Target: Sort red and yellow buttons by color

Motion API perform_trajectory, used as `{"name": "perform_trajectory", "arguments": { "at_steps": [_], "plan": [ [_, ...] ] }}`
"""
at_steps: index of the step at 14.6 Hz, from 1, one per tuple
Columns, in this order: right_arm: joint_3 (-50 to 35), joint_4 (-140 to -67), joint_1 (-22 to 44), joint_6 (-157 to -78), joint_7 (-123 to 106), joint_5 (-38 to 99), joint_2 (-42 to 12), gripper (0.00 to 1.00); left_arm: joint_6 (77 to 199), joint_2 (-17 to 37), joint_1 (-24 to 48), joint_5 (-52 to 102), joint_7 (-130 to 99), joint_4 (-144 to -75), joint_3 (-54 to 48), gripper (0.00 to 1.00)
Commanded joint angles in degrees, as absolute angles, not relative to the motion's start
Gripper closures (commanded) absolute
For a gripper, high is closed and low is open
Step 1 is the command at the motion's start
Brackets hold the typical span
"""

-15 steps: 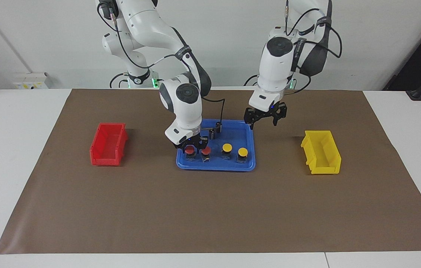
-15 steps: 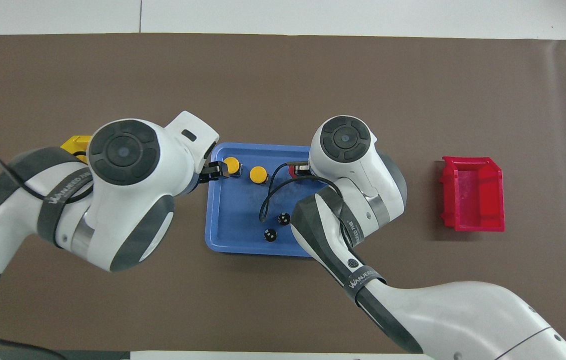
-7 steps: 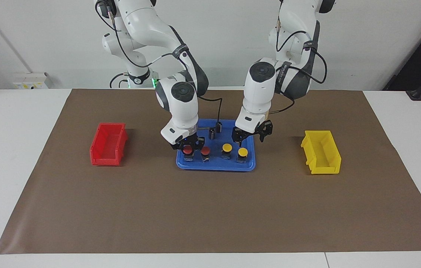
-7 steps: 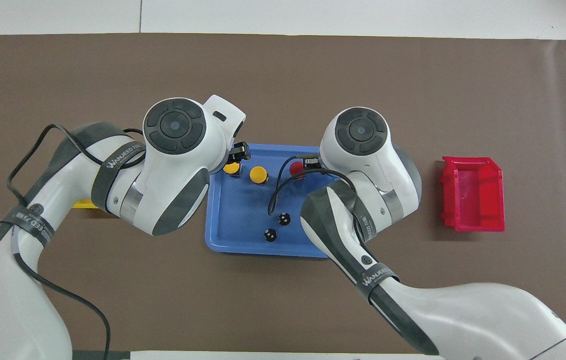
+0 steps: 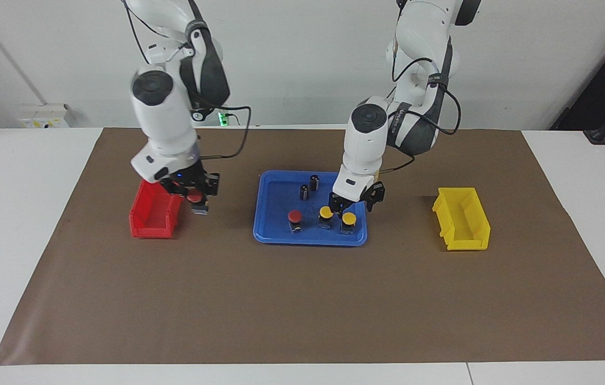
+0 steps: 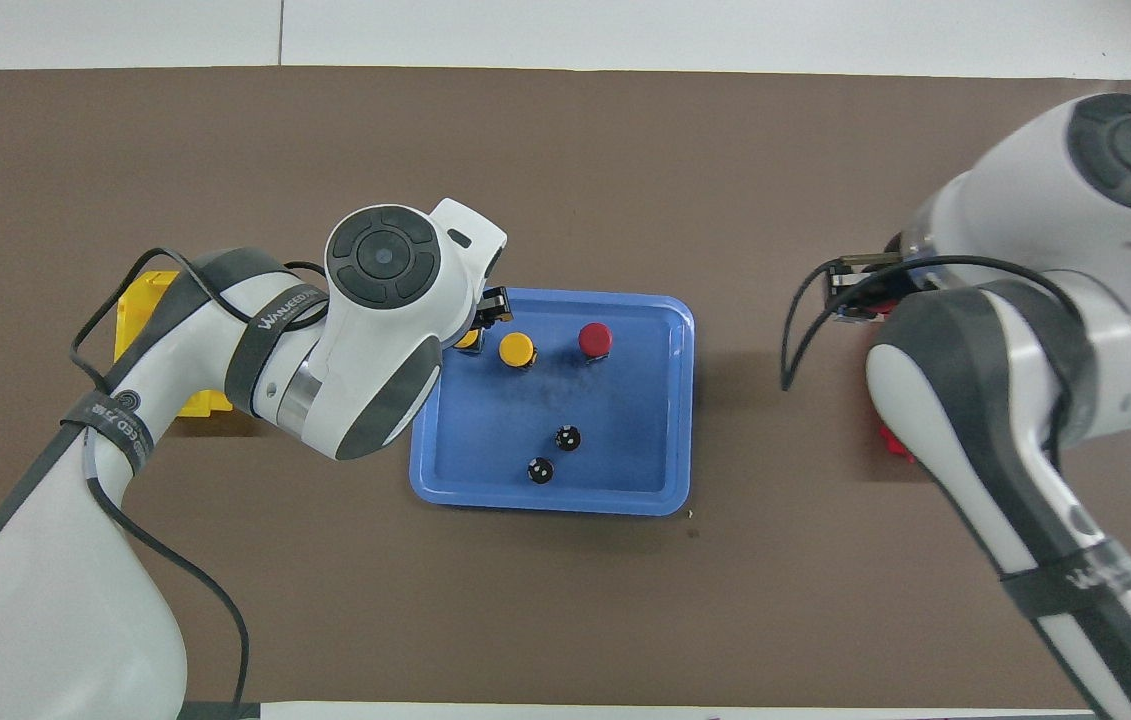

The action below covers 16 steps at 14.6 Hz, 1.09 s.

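Note:
On the blue tray [image 5: 275, 206] stand one red button [image 5: 295, 216] [image 6: 595, 340] and two yellow buttons [image 5: 326, 213] [image 5: 349, 218]. My left gripper [image 5: 352, 206] [image 6: 480, 322] is down over the yellow button nearest the left arm's end of the tray. Its fingers are spread on either side of the cap, and in the overhead view it covers most of that button. My right gripper [image 5: 195, 197] [image 6: 855, 295] is shut on a second red button [image 5: 194, 199], hanging above the mat beside the red bin [image 5: 153, 211].
Two dark capless cylinders [image 5: 314, 182] [image 5: 305, 191] stand on the tray's part nearer the robots. A yellow bin [image 5: 462, 219] [image 6: 140, 310] sits toward the left arm's end of the brown mat. The right arm hides most of the red bin from above.
The right gripper closed on a red button, lifted it off the tray and carried it to the red bin. The left gripper swung in and came down over a yellow button.

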State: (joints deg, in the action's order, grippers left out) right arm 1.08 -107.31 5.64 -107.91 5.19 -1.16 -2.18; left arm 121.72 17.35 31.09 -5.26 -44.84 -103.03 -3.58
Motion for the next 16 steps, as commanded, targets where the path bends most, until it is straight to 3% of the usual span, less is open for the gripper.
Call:
{"name": "perform_trajectory", "arguments": {
  "at_steps": [1, 4, 9, 10, 11, 12, 13, 16],
  "plan": [
    [0.3, -117.8, -3.7, -110.8, -5.5, 1.4, 3.9, 0.87, 123.3, 17.4, 31.6, -4.4, -45.7, -103.2, -3.0, 0.18],
    [0.4, -125.7, -6.3, -118.6, -8.3, 1.4, 6.5, 0.88, 124.2, 17.8, 31.7, -3.8, -45.8, -104.0, -3.1, 0.23],
    [0.3, -131.0, -5.5, -124.9, -8.0, 1.4, 6.1, 0.88, 125.5, 18.2, 31.8, -3.1, -46.1, -104.9, -3.1, 0.25],
    [0.3, -132.3, -5.5, -125.5, -8.2, 1.4, 5.5, 0.88, 125.7, 18.2, 31.8, -3.0, -46.7, -104.9, -3.1, 0.33],
    [0.3, -133.6, -5.6, -126.8, -8.3, 1.4, 5.4, 0.88, 126.0, 18.4, 31.8, -3.0, -47.1, -104.9, -3.1, 0.55],
    [0.3, -134.5, -5.6, -127.7, -8.3, 1.4, 5.3, 0.88, 126.5, 18.4, 31.8, -2.3, -48.1, -104.9, -3.1, 0.87],
    [0.3, -135.0, -5.5, -128.2, -8.0, 1.4, 4.9, 0.88, 126.8, 18.5, 31.7, -1.7, -48.9, -104.9, -3.1, 0.98],
    [0.3, -136.7, -5.5, -131.7, -8.0, 1.4, 4.0, 0.88, 121.1, 17.0, 31.1, -1.0, -48.9, -102.4, -2.9, 0.98]
  ]
}}
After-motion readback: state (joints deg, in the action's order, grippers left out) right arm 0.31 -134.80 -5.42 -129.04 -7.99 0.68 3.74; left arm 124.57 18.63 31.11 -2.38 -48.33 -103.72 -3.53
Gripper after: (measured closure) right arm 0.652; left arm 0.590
